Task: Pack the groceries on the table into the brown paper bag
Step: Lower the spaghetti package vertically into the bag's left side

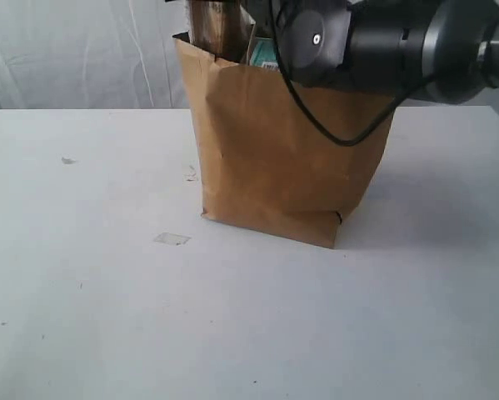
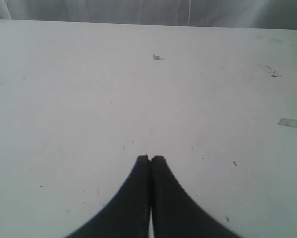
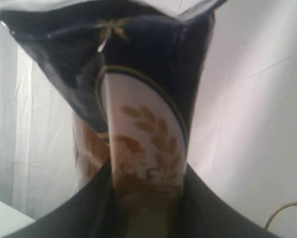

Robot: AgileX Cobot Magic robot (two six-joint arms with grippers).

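Observation:
The brown paper bag (image 1: 274, 158) stands upright on the white table (image 1: 107, 317), its mouth open. The spaghetti pack (image 3: 143, 124), with a navy end and a white label with golden wheat, is pinched between my right gripper's (image 3: 147, 171) fingers. In the exterior view the pack (image 1: 217, 29) sticks up out of the bag's mouth at its left side, and the right arm (image 1: 374, 37) reaches over the bag from the right. A white-and-teal item (image 1: 264, 52) peeks out beside it. My left gripper (image 2: 149, 157) is shut on nothing above bare table (image 2: 89, 89).
A small clear scrap of tape (image 1: 172, 239) lies on the table left of the bag's front corner. A tiny speck (image 1: 68, 161) sits further left. A white curtain (image 1: 82, 50) hangs behind the table. A black cable (image 1: 316, 117) loops down from the right arm across the bag's front.

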